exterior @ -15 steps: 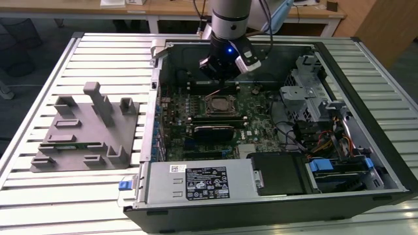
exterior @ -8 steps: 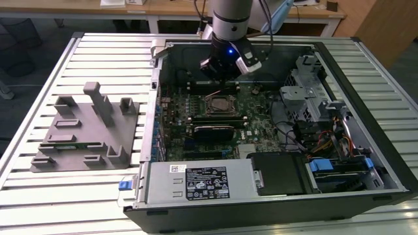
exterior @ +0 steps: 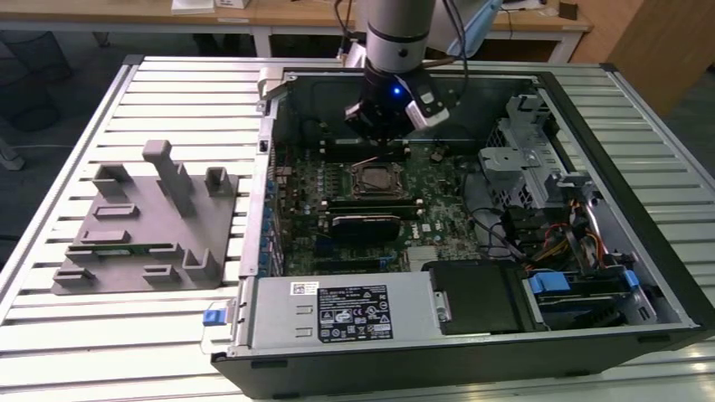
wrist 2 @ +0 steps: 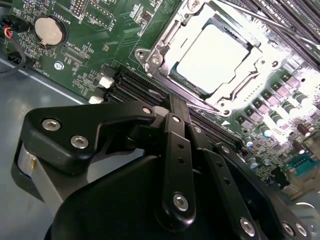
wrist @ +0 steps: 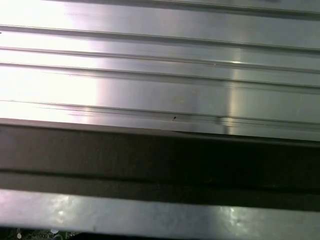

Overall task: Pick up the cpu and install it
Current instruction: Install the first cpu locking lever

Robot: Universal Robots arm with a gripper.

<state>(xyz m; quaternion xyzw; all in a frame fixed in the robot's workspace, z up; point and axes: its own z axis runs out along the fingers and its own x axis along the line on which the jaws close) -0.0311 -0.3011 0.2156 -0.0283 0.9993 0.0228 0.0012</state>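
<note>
The cpu (wrist 2: 215,55), a small square chip with a bright silvery-white top, lies flat inside the metal-framed socket (wrist 2: 165,47) on the green motherboard. In the exterior view the socket (exterior: 374,177) sits mid-board inside the open computer case. My gripper (exterior: 386,134) hangs over the board just behind the socket, a short way above it. In the second wrist view the gripper (wrist 2: 176,100) is shut, its black fingers together with nothing between them, and it stays clear of the cpu.
A grey plastic fixture (exterior: 140,222) holding a green memory stick (exterior: 123,245) lies on the slatted aluminium table (exterior: 67,335) at the exterior view's left. The case walls (exterior: 264,167), drive cage (exterior: 525,159) and cables (exterior: 525,234) surround the board. A coin cell (wrist 2: 50,30) sits nearby.
</note>
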